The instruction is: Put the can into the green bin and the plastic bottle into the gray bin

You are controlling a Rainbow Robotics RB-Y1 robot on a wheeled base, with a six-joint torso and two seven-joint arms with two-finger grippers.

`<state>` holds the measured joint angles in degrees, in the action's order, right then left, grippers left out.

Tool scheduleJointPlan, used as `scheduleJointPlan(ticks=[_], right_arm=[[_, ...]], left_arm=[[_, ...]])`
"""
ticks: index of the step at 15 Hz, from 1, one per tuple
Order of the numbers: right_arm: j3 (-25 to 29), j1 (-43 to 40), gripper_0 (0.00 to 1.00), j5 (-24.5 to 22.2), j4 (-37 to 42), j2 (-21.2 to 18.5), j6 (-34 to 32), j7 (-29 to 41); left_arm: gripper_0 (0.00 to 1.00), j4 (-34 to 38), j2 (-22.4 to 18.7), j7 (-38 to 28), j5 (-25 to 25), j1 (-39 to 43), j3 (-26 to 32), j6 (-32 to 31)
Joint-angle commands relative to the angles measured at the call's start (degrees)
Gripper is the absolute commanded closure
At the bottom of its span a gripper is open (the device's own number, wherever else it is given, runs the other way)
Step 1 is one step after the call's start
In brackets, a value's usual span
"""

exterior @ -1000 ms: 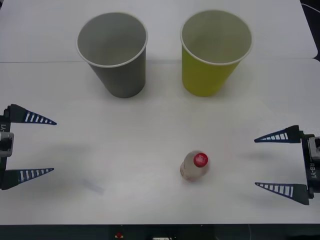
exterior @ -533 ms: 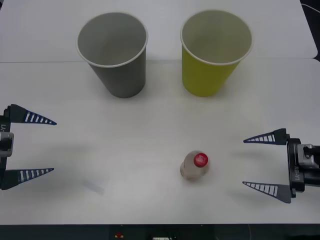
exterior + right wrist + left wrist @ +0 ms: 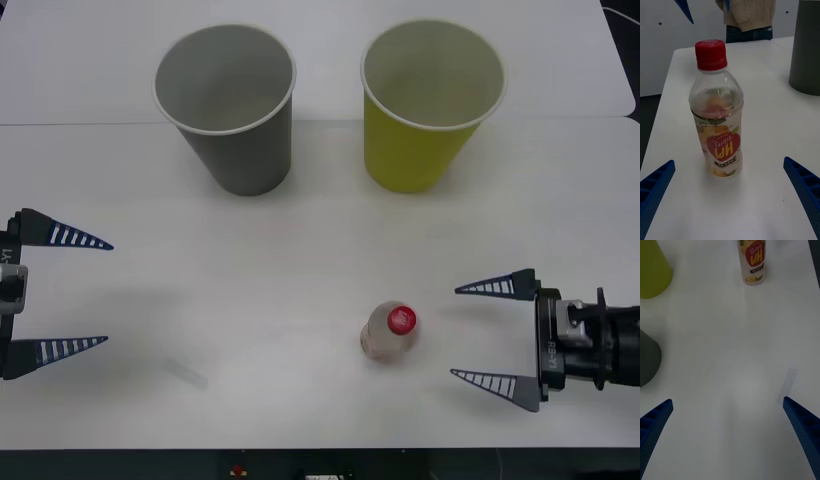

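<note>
Nothing is binned yet: the plastic bottle (image 3: 389, 333) stands upright on the worktop (image 3: 300, 270) at 6 o'clock, the gray bin (image 3: 226, 105) at 11 and the green bin (image 3: 430, 100) at 1; the right pincer (image 3: 490, 346) gapes beside the bottle, the left pincer (image 3: 75, 292) gapes idle at 9

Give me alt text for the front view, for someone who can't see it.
A bottle stands upright on a white table, with the open right gripper beside it, not touching. Behind stand a gray bin and a green bin. The open left gripper sits at the left edge.
</note>
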<state>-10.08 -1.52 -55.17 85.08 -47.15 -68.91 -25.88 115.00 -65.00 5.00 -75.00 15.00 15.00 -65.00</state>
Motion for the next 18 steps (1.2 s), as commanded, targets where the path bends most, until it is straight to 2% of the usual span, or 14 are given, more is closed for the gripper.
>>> scheduleJointPlan(ticks=[1,7,13,17,18], right_arm=[[-2.4,2.0,0.0,0.0,-3.3,2.4,0.0,-0.8],[-6.0,5.7,0.0,-0.1,-9.4,9.2,-0.2,-2.8],[-6.4,8.1,0.0,-4.3,-12.6,15.3,0.7,-3.8],[-6.8,8.2,0.0,-4.9,-12.6,17.1,1.5,-4.0],[-6.8,8.2,0.04,-4.9,-12.6,17.2,1.6,-4.0]], left_arm=[[0.0,0.0,0.0,0.0,0.0,0.0,0.0,0.0],[0.0,0.0,0.0,0.0,0.0,0.0,0.0,0.0],[0.0,0.0,0.0,0.0,0.0,0.0,0.0,0.0],[0.0,0.0,0.0,0.0,0.0,0.0,0.0,0.0],[0.0,0.0,0.0,0.0,0.0,0.0,0.0,0.0]])
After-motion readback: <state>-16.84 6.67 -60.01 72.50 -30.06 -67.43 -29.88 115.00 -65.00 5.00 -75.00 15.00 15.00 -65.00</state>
